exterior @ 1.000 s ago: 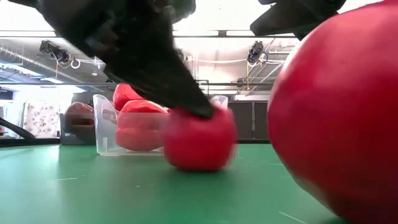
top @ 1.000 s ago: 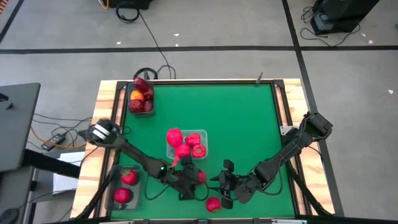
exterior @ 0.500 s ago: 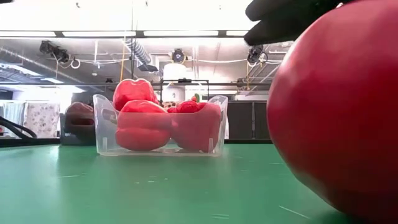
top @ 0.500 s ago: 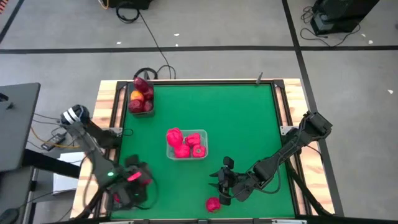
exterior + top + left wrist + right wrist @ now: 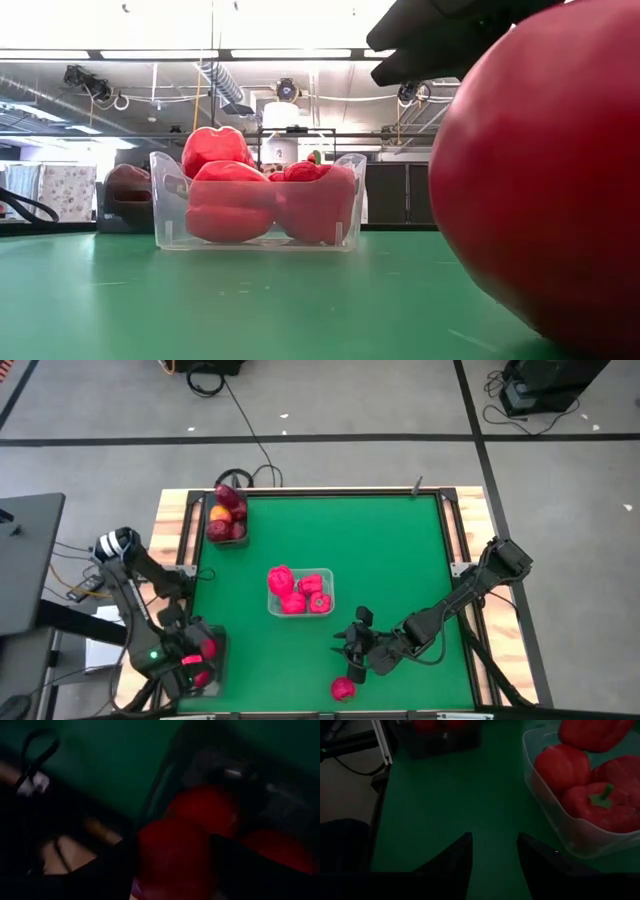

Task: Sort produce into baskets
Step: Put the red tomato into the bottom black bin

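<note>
Tool on my left arm (image 5: 192,660) hangs over the grey basket (image 5: 215,645) at the surface's near-left corner, clamped on a round red fruit (image 5: 172,857). My right tool (image 5: 352,643), fingers apart, is nearer the loose red fruit (image 5: 343,688) by the near edge.

The left tool (image 5: 172,865) has a round red fruit (image 5: 172,857) between its two dark fingers (image 5: 245,867). Just beyond it lie two more red fruits (image 5: 207,810) inside a smoky bin (image 5: 165,785), with green table (image 5: 110,755) past that
</note>
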Tool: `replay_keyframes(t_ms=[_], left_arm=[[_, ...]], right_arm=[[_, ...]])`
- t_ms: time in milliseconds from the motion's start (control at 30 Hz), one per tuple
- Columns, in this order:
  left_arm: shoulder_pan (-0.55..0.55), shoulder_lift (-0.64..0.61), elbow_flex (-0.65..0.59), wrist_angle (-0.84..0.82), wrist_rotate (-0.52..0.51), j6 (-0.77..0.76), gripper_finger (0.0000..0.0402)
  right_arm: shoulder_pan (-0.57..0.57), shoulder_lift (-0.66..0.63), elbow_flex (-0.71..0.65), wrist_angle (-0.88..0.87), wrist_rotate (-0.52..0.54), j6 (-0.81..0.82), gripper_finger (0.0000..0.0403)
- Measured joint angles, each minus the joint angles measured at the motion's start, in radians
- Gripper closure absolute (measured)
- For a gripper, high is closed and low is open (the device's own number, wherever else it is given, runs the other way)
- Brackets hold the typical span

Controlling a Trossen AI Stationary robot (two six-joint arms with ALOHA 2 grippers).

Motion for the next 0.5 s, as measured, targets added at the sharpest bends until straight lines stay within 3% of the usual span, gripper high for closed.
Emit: replay_keyframes(t_ms=[333,500], left_arm=[[-0.009,0.005,0.027,-0.047,0.026,-0.072,0.0058],[-0.007,0.005,0.095,-0.045,-0.086,-0.071,0.0020]], right_arm=[[0.007,-0.001,0.000,0.031,-0.071,-0.025,0.0203],[0.016,-0.009,0.000,0.042,-0.180,-0.024,0.0168]])
